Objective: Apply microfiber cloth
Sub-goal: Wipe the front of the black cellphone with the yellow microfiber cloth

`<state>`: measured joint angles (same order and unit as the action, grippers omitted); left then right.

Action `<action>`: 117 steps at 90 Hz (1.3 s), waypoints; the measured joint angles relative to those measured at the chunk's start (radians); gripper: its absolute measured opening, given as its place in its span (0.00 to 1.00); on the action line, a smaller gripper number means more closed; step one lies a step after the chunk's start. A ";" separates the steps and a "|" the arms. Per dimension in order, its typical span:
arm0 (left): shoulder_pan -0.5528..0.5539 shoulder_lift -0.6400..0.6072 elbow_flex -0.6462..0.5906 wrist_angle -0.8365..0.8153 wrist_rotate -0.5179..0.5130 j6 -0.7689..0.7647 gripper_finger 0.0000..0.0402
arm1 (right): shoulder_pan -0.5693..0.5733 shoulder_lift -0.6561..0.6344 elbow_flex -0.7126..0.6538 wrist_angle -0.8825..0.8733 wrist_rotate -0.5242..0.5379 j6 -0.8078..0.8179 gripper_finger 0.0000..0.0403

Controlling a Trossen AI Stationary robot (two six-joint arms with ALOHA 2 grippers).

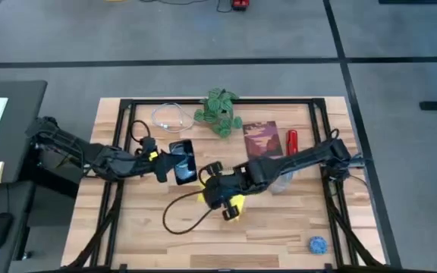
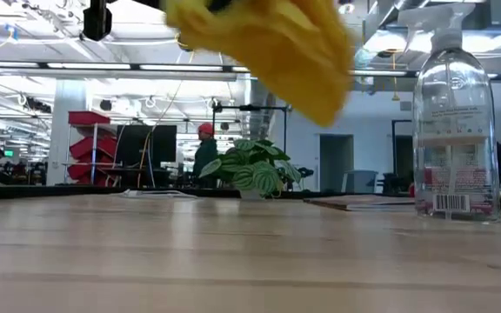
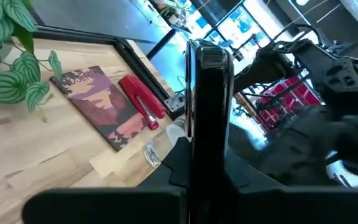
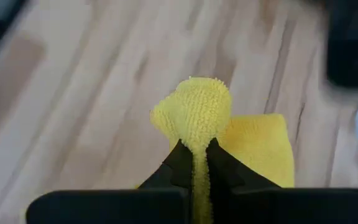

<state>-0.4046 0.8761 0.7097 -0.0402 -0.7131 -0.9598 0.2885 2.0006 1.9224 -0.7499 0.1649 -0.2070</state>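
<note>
The microfiber cloth point(image 4: 197, 118) was bright yellow, soft and nubbly, bunched into a puffy fold where the right tool point(image 4: 194, 163) pinched it. It hung lifted clear of the bench point(image 1: 279, 227), over its middle toward the near edge, its loose end drooping down.

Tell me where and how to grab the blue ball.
Judging by its pose, take the ball across its middle, from straight above: it is small and round, lying alone near the table's front right corner, with nothing beside it to block the end effector.
</note>
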 joint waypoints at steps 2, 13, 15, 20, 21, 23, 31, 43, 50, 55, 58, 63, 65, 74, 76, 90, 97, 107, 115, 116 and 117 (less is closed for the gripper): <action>0.000 0.000 0.000 0.000 0.000 -0.003 0.01 | 0.000 0.000 0.000 0.032 0.007 -0.008 0.00; 0.000 0.000 0.000 0.000 0.005 -0.016 0.01 | -0.010 0.000 0.000 0.172 0.065 -0.110 0.00; 0.000 0.000 0.000 0.001 0.007 -0.019 0.01 | -0.014 0.001 0.000 0.188 0.074 -0.132 0.00; 0.000 0.000 0.000 0.002 0.013 -0.025 0.01 | -0.027 0.010 0.000 0.224 0.079 -0.174 0.00; 0.000 0.000 0.000 0.002 0.014 -0.026 0.01 | -0.030 0.011 0.000 0.229 0.079 -0.181 0.00; 0.000 0.001 0.000 0.002 0.017 -0.029 0.01 | -0.035 0.013 0.000 0.233 0.079 -0.193 0.00; 0.000 0.001 0.000 0.003 0.028 -0.027 0.01 | -0.060 0.016 0.000 0.230 0.063 -0.236 0.00; 0.002 0.001 -0.001 0.009 0.031 -0.027 0.01 | -0.098 0.014 0.001 0.216 0.063 -0.304 0.00; 0.004 0.001 -0.002 -0.001 0.022 -0.027 0.01 | -0.112 0.011 0.001 0.208 0.139 -0.307 0.00; 0.005 0.001 -0.002 0.000 0.014 -0.028 0.01 | -0.124 0.007 0.001 0.213 0.153 -0.300 0.00; 0.005 0.001 -0.002 0.002 0.006 -0.028 0.01 | -0.128 0.004 0.001 0.224 0.154 -0.278 0.00; 0.005 0.000 -0.002 0.005 0.007 -0.034 0.01 | -0.128 0.002 0.001 0.242 0.157 -0.237 0.00; 0.005 0.000 -0.002 0.006 0.011 -0.036 0.01 | -0.126 0.002 0.001 0.246 0.156 -0.220 0.00; 0.005 0.001 -0.002 0.001 0.045 -0.040 0.01 | -0.102 0.012 0.001 0.263 0.125 -0.211 0.00; 0.005 0.001 -0.002 -0.001 0.052 -0.041 0.01 | -0.095 0.013 0.001 0.263 0.129 -0.224 0.00; 0.006 0.000 -0.002 0.005 0.044 -0.047 0.01 | -0.073 0.015 0.001 0.286 0.304 -0.253 0.00; 0.007 0.000 -0.002 0.005 0.032 -0.049 0.01 | -0.077 0.005 0.001 0.302 0.363 -0.212 0.00; 0.006 0.001 -0.002 0.006 0.057 -0.054 0.01 | -0.083 -0.006 0.002 0.299 0.291 -0.158 0.00; 0.006 0.003 -0.002 -0.004 0.082 -0.053 0.01 | -0.070 0.001 0.002 0.281 0.201 -0.166 0.00; 0.006 0.003 -0.002 -0.004 0.084 -0.053 0.01 | -0.068 0.003 0.002 0.278 0.190 -0.171 0.00; 0.006 0.004 -0.002 -0.005 0.087 -0.053 0.01 | -0.067 0.006 0.003 0.275 0.180 -0.176 0.00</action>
<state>-0.3981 0.8797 0.7078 -0.0452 -0.6266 -1.0130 0.2216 2.0068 1.9251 -0.4744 0.3445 -0.3829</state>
